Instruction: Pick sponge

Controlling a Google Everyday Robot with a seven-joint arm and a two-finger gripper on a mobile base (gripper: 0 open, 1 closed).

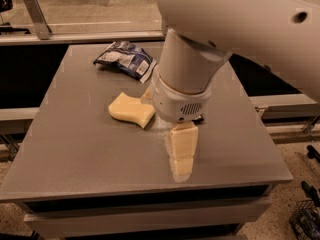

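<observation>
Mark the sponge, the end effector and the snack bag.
sponge [131, 109], camera view, centre of its top face.
end effector [169, 134], camera view, midway between its spread fingertips.
snack bag [125, 59], camera view, middle of the wrapper.

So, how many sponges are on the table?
1. The sponge lies mid-table, nearer than the bag, right beside the gripper, which hangs low over the table. The arm covers some of the table, so another may be hidden.
</observation>
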